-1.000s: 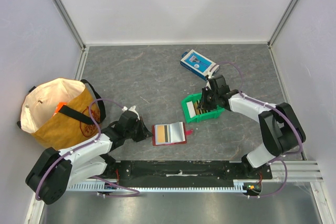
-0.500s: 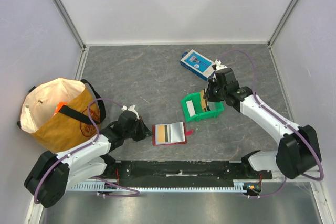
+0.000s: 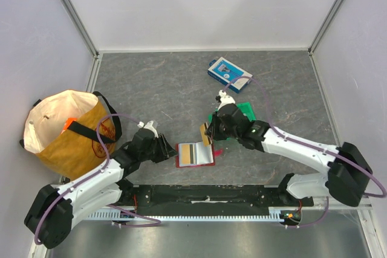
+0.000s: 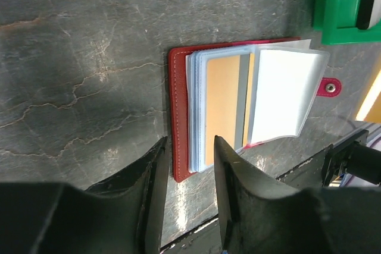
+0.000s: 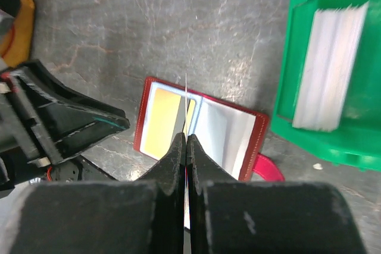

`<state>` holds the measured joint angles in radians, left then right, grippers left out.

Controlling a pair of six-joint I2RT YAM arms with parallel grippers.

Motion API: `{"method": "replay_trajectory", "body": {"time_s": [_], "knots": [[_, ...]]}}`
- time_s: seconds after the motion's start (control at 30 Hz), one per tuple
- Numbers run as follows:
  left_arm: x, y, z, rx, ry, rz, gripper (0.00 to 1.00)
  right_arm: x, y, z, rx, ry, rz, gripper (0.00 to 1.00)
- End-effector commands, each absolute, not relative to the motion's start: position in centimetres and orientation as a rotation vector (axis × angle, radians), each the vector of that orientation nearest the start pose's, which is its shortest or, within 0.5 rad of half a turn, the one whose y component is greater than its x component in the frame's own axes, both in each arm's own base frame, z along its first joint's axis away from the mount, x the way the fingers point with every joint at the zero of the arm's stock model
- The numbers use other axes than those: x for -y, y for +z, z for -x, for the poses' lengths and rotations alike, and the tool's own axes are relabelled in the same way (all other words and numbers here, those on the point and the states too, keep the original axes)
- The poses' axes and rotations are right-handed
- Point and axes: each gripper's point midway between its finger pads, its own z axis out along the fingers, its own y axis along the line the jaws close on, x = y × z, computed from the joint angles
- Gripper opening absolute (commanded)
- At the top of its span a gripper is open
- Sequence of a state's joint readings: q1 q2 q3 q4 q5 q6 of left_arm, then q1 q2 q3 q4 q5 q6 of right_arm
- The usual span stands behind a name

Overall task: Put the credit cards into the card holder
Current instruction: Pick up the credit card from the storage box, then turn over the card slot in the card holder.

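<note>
The red card holder (image 3: 195,154) lies open near the table's front edge, with a tan-yellow card (image 4: 223,108) showing in its clear sleeves (image 4: 286,90). My left gripper (image 4: 187,159) is open and low at the holder's left edge, its fingers (image 4: 229,173) either side of the red border (image 4: 177,117) without pinching it. My right gripper (image 5: 186,140) is shut on a thin credit card (image 5: 186,96), seen edge-on and held upright just above the holder's middle fold (image 5: 193,117). From above, that card (image 3: 206,132) looks tan. More credit cards (image 5: 327,66) stand stacked in the green bin (image 5: 296,40).
The green bin (image 3: 245,112) sits behind the right arm. A blue-and-white box (image 3: 230,74) lies further back. A tan and white bag (image 3: 66,128) stands at the left wall. The holder's red snap tab (image 4: 329,87) sticks out on its right side.
My right arm lifted a card out of the green bin and swung it left to above the open holder. My left gripper opened off the holder's edge.
</note>
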<state>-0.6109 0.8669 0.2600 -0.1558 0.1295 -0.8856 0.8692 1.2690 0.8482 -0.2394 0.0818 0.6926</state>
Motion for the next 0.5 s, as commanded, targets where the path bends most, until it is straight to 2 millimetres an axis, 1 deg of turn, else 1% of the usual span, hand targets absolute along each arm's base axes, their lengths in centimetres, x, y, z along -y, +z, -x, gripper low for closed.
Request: {"method": "replay_trajectory", "body": {"time_s": [0.0,0.1,0.23,0.47], "knots": [[18.3,4.0,-16.7,-2.457,-0.861,0.28,0.44,-31.6,12.3,-22.0,-2.357,0.807,0.102,0.0],[18.4,3.6,-16.4,-2.47,-0.871,0.277,0.45,-32.3,11.1,-21.5,-2.38,0.779,0.125,0.0],[18.5,3.2,-16.2,-2.493,-0.876,0.274,0.46,-31.2,7.7,-21.1,-2.473,0.653,0.148,0.0],[18.5,2.7,-16.0,-2.495,-0.883,0.273,0.51,-28.5,3.2,-20.1,-2.583,0.451,0.169,0.0]]}}
